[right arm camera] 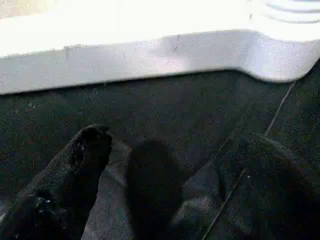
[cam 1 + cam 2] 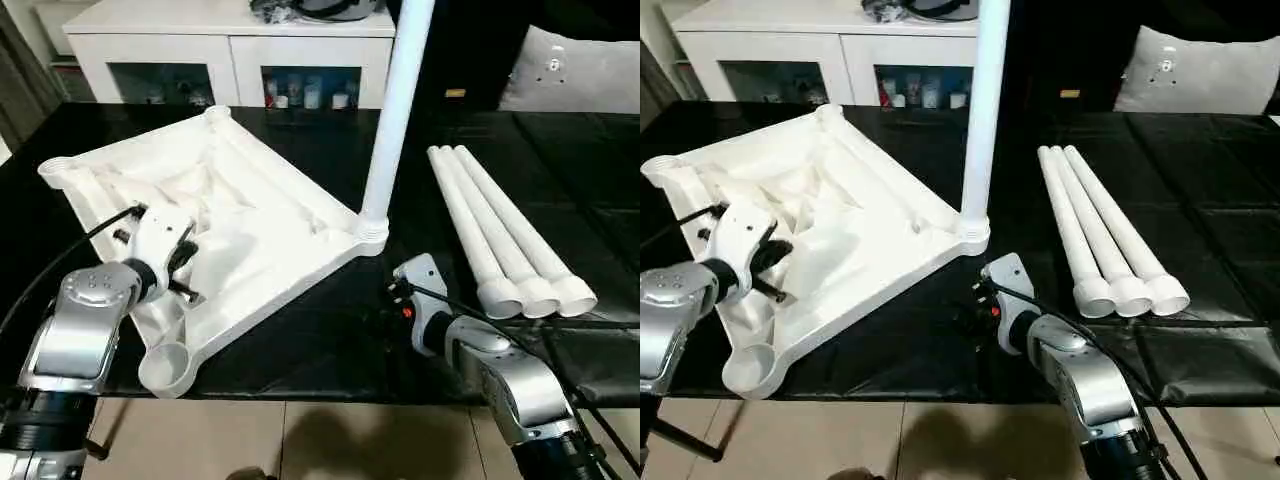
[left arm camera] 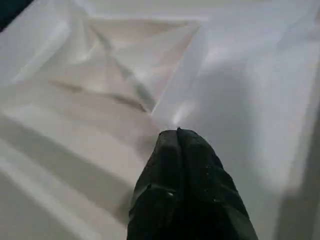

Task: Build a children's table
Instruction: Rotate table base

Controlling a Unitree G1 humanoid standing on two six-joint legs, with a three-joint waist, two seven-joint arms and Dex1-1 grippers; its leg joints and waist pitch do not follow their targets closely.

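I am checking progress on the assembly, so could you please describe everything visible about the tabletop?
The tabletop is white plastic, lying upside down and askew on the black surface, ribbed underside up. It has round sockets at its corners; one leg stands upright in the corner nearest the three loose legs, the other visible sockets are empty. The shut left pincer hovers over its ribs.

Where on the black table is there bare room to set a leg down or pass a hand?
Bare black table lies right of the three loose legs, and a strip runs between them and the standing leg. The near edge by the right gripper is also bare. The left half is crowded: the upturned tabletop fills it, left gripper above.
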